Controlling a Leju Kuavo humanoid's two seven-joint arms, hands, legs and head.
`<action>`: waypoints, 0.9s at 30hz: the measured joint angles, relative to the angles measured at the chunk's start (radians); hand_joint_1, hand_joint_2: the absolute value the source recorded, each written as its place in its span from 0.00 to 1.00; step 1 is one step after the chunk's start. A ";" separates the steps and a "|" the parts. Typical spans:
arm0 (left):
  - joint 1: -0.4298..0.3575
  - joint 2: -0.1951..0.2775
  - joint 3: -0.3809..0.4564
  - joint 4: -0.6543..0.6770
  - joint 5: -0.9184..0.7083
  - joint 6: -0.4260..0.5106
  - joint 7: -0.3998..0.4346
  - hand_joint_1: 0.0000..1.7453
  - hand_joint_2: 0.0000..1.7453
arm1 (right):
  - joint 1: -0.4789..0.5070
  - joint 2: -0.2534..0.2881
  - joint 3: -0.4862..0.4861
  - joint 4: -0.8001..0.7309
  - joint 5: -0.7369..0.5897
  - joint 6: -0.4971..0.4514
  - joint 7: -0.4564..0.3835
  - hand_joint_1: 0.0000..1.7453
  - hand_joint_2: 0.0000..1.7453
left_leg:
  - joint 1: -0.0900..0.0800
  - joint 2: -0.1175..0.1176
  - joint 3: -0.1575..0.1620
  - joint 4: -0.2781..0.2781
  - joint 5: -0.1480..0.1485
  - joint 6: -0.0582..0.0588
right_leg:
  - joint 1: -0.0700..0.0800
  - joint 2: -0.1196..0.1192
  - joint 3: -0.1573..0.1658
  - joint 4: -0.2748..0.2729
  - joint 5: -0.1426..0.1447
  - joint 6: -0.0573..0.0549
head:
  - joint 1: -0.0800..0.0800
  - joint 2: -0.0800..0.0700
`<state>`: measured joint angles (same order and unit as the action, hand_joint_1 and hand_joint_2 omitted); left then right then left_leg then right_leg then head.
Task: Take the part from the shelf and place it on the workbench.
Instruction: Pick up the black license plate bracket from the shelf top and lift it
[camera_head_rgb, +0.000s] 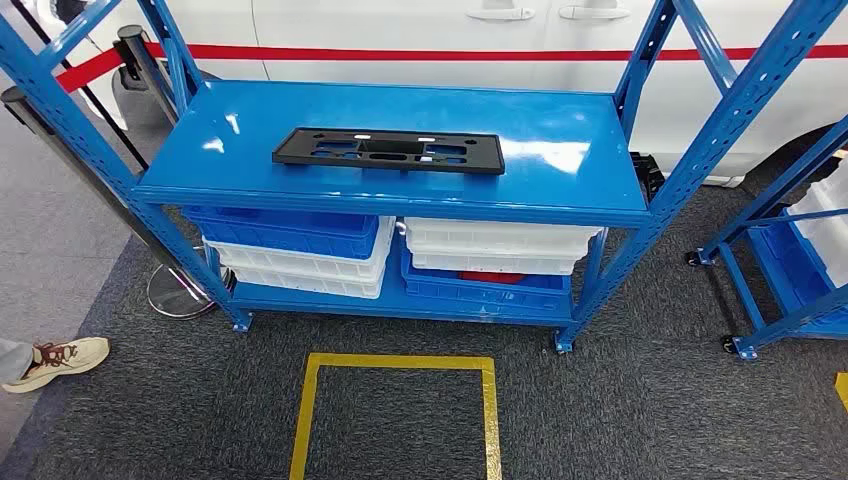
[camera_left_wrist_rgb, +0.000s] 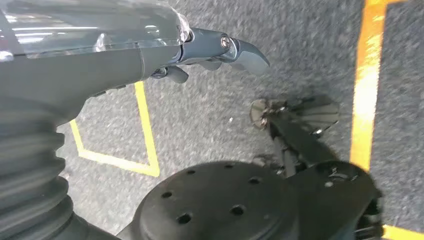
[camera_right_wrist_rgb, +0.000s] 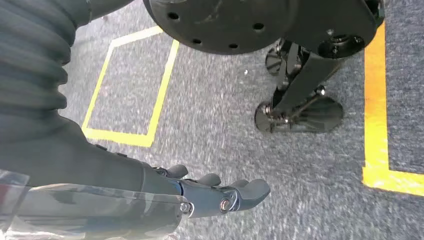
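A flat black plastic part (camera_head_rgb: 389, 151) with several cut-outs lies on the top of the blue shelf (camera_head_rgb: 540, 120), near its middle. In the left wrist view my left hand (camera_left_wrist_rgb: 210, 52) hangs over the grey carpet, fingers stretched out and holding nothing. In the right wrist view my right hand (camera_right_wrist_rgb: 215, 192) hangs the same way above the carpet, fingers extended and empty. Both hands are far below and in front of the shelf top.
Blue and white bins (camera_head_rgb: 300, 245) are stacked on the lower shelf level. A yellow taped square (camera_head_rgb: 395, 410) marks the carpet before the shelf. A second blue rack (camera_head_rgb: 800, 250) stands at the right, a stanchion base (camera_head_rgb: 180, 290) and a person's shoe (camera_head_rgb: 60, 360) at the left.
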<state>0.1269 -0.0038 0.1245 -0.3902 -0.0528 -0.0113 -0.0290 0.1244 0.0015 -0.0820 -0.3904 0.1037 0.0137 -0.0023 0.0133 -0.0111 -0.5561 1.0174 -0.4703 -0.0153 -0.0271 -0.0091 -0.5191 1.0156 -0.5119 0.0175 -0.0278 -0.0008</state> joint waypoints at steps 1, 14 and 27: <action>-0.002 0.000 0.012 0.000 -0.007 -0.001 -0.004 0.00 1.00 | -0.002 0.000 -0.008 0.002 0.013 0.003 0.000 0.00 1.00 | 0.000 0.000 0.000 0.000 0.000 0.000 | 0.000 0.000 0.000 0.000 0.000 0.000 | 0.000 0.000; -0.050 -0.002 0.273 0.025 -0.149 -0.033 -0.074 0.00 0.25 | -0.053 0.016 -0.194 0.042 0.280 0.053 -0.018 0.00 0.75 | 0.000 0.000 0.000 0.000 0.000 0.000 | 0.000 0.000 0.000 0.000 0.000 0.000 | 0.000 0.000; -0.104 -0.010 0.552 0.061 -0.290 -0.055 -0.138 0.00 0.00 | -0.153 0.058 -0.290 -0.019 0.383 0.169 -0.216 0.00 0.00 | 0.006 0.003 0.038 -0.060 0.023 0.042 | -0.004 0.005 -0.077 0.166 -0.084 0.013 | 0.003 0.000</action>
<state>0.0231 -0.0139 0.6769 -0.3290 -0.3431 -0.0666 -0.1666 -0.0286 0.0597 -0.3722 -0.4093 0.4867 0.1827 -0.2180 0.0190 -0.0084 -0.5181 0.9575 -0.4477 0.0269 -0.0309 -0.0038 -0.5966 1.1813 -0.5962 0.0309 -0.0251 -0.0008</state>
